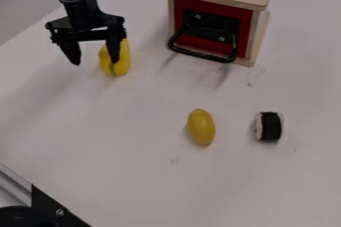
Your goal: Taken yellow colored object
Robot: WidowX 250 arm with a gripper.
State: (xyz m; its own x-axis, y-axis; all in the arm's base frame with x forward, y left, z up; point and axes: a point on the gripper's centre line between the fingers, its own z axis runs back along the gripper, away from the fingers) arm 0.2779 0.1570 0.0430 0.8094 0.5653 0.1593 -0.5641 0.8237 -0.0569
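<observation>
Hanging released, the hand (95, 62) spreads its fingers; the green-streaked yellow object (122, 66) lies partly behind one.

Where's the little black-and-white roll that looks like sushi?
In the camera view, the sushi-like roll lies on the table at the right, just right of the yellow oval object.

Probably a robotics lab, given the black robot arm (79, 3) over a pale table (126, 141).
</observation>
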